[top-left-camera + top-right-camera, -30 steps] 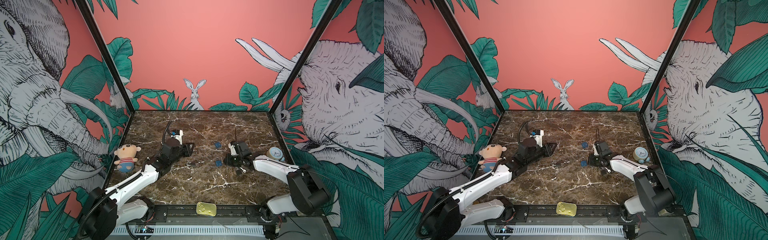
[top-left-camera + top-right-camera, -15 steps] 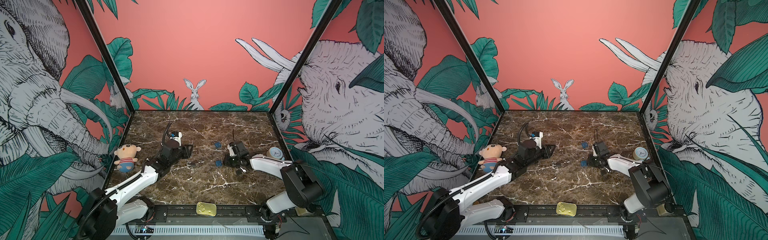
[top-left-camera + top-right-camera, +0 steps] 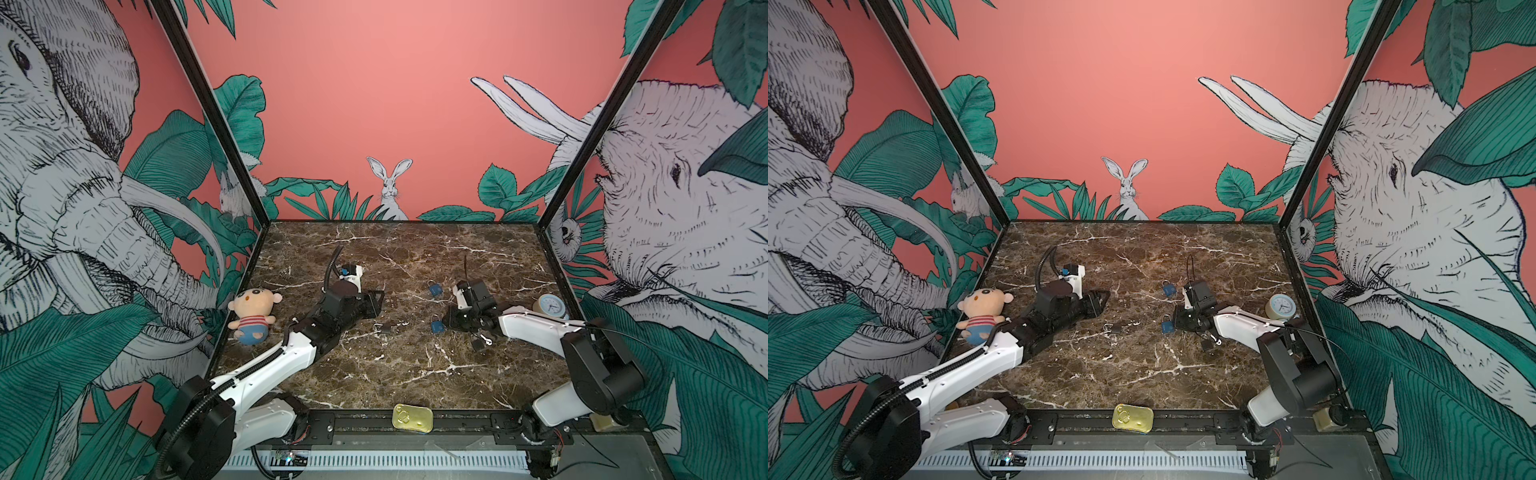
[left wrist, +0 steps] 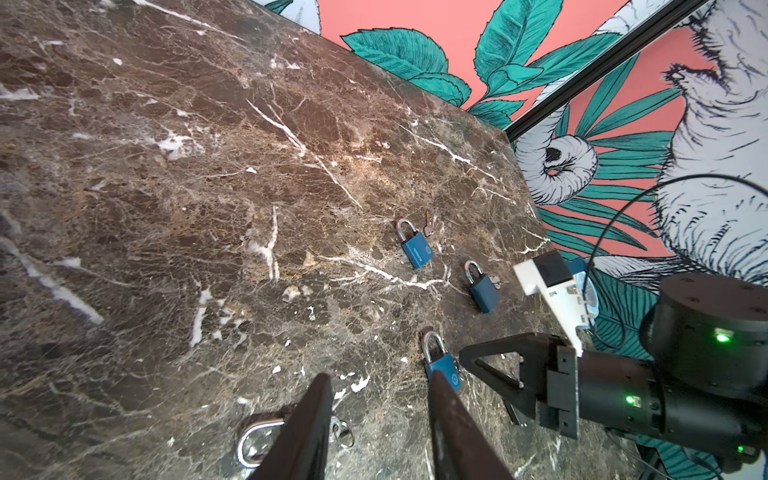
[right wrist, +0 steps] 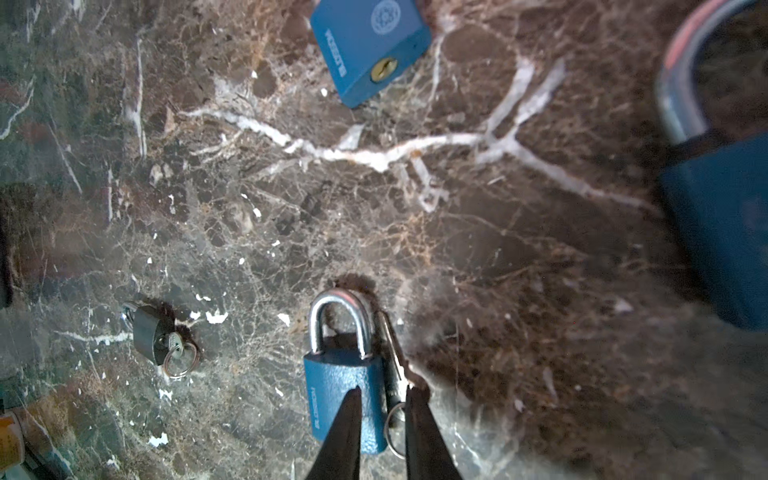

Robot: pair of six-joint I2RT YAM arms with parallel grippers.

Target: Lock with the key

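Note:
A blue padlock [image 5: 343,386] lies flat on the marble with a silver key [image 5: 392,365] and its ring right beside it. My right gripper [image 5: 382,399] is low over them, open by a narrow gap, with the key's head between its fingertips. Both top views show this padlock [image 3: 436,326] [image 3: 1168,326] just left of the right gripper [image 3: 448,323]. My left gripper [image 4: 380,386] is open and empty. It hovers beside a dark padlock [image 4: 257,440] whose key ring [image 4: 343,432] shows next to one finger.
More blue padlocks [image 4: 417,249] [image 4: 484,291] lie farther back, and another dark padlock [image 3: 480,343] sits by the right arm. A plush doll [image 3: 253,316] is at the left wall, a small clock [image 3: 550,305] at the right wall, and a yellow tin [image 3: 412,417] on the front rail.
My right gripper has edged slightly left toward the blue padlock and its jaws have parted a little. The left arm has stayed almost still.

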